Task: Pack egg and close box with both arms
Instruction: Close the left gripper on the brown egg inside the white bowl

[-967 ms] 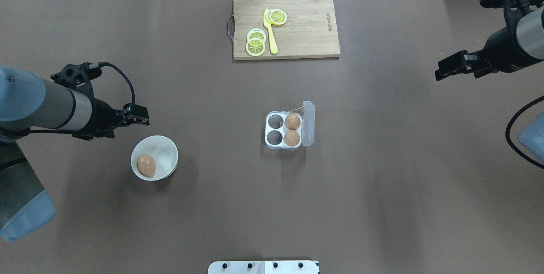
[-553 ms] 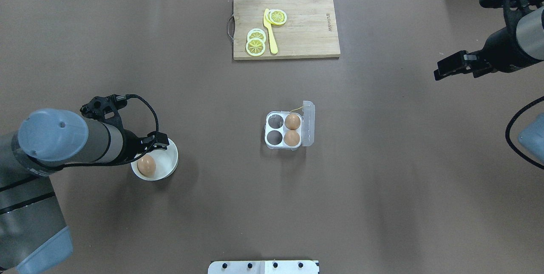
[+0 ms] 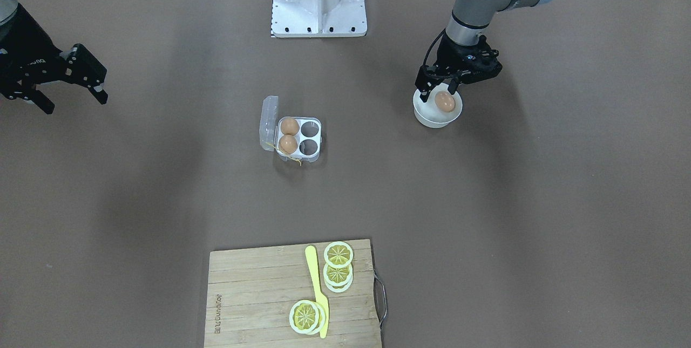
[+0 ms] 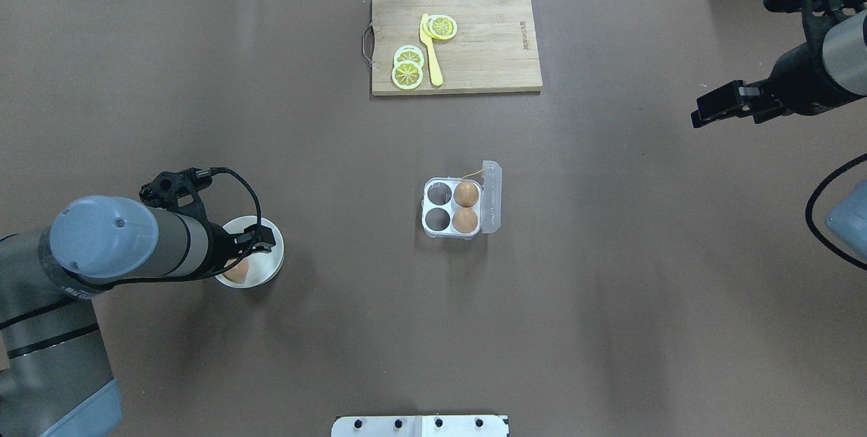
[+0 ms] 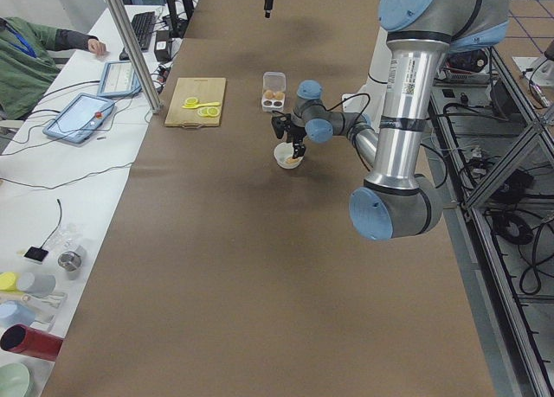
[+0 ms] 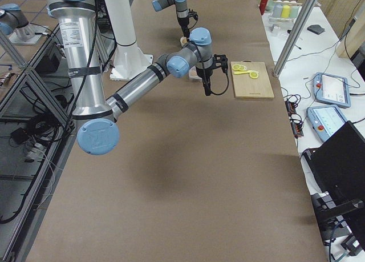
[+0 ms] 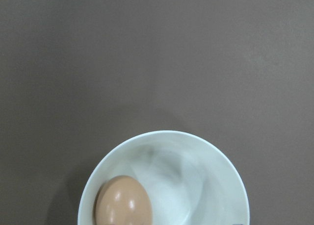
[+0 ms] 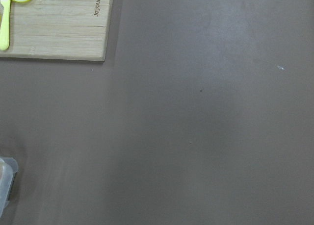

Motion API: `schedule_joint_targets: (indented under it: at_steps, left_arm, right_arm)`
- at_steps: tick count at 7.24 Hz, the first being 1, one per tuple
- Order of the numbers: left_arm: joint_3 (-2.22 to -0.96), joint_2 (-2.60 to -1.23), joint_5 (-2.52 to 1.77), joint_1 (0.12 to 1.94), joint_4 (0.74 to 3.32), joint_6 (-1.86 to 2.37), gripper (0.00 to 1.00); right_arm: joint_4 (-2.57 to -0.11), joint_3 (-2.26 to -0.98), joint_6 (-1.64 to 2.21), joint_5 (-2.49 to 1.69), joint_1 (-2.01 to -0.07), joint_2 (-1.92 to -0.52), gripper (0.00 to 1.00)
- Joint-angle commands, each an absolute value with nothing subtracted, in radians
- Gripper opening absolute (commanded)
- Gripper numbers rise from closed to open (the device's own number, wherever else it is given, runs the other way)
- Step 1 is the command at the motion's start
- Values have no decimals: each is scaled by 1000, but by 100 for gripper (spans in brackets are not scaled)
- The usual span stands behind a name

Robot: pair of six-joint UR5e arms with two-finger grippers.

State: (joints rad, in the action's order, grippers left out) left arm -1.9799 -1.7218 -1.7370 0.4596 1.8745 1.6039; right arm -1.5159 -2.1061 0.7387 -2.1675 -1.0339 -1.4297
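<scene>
One egg (image 3: 444, 101) lies in a round white bowl (image 3: 426, 116), also seen in the left wrist view (image 7: 122, 203). My left gripper (image 3: 438, 90) hangs open just over the bowl (image 4: 269, 267), its fingers on either side of the egg and apart from it. From overhead the arm hides most of that egg (image 4: 237, 273). The clear box (image 4: 433, 206) stands mid-table with its lid (image 4: 492, 196) open to the right. Two eggs (image 4: 465, 194) (image 4: 464, 220) fill the cells beside the lid, and the other two cells are empty. My right gripper (image 3: 70, 94) is open and empty, far from the box.
A wooden cutting board (image 4: 488, 44) with lemon slices (image 4: 408, 71) and a yellow knife (image 4: 431, 51) lies at the far side of the table. The robot's base plate (image 4: 420, 425) is at the near edge.
My left arm has swung in from behind the bowl and down, so the open gripper is now over the bowl and covers most of the egg. The right arm has barely moved.
</scene>
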Motion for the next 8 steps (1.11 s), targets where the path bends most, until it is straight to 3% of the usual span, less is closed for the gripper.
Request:
schedule_joint_targets:
  at_steps: [1, 8]
  left_arm:
    - [-1964, -1720, -1740, 459, 1875, 1569, 84]
    - [-1893, -1764, -1736, 456, 1875, 1568, 84]
  right_arm:
    - [-1517, -2103, 739, -2168, -1034, -1431, 100]
    - [-1517, -2102, 738, -2166, -1034, -1431, 100]
